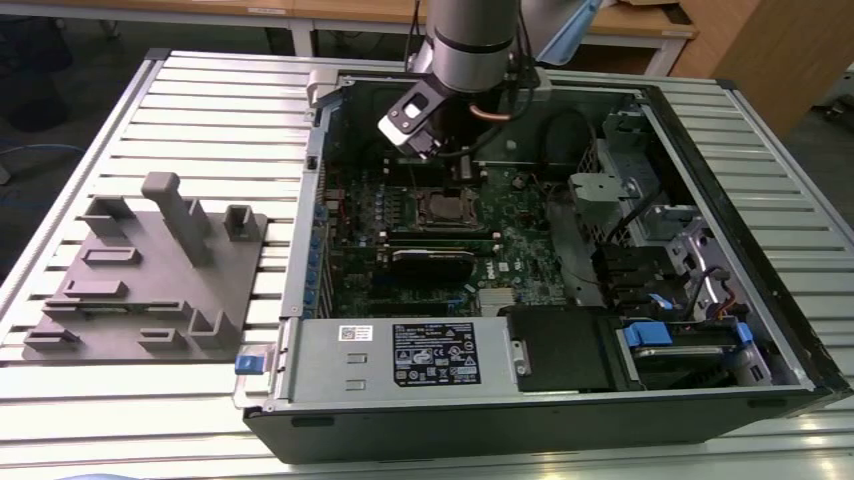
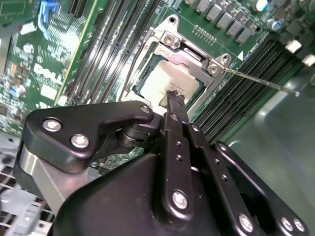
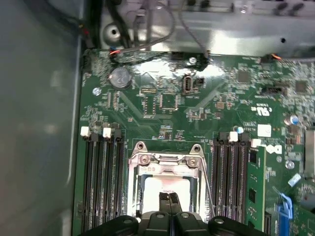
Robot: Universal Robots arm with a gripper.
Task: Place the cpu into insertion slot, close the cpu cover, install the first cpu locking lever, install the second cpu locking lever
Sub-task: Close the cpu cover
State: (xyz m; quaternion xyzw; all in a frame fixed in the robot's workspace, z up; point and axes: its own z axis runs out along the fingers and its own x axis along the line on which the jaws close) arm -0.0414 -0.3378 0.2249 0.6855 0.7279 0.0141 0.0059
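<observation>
cpu (image 3: 165,183) sits in the insertion slot (image 1: 445,208), mid-motherboard (image 3: 162,105) inside the open case (image 1: 534,410). It is a flat square with a pale silver-grey face, showing through the cpu cover (image 2: 189,56) window. The cover is a thin silver frame lying down over it. gripper (image 3: 170,195) is pinched narrow with nothing seen between the tips, right over the cpu face; contact unclear. A thin lever rod (image 2: 256,78) juts from the socket corner across the memory slots (image 2: 236,105).

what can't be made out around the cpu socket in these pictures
First wrist view: the gripper and the picture's edge hide part of the cpu and the cpu cover.
Second wrist view: the gripper's body covers the cover's near side.
Exterior view: the insertion slot is too small to tell whether the cover is fully down.
</observation>
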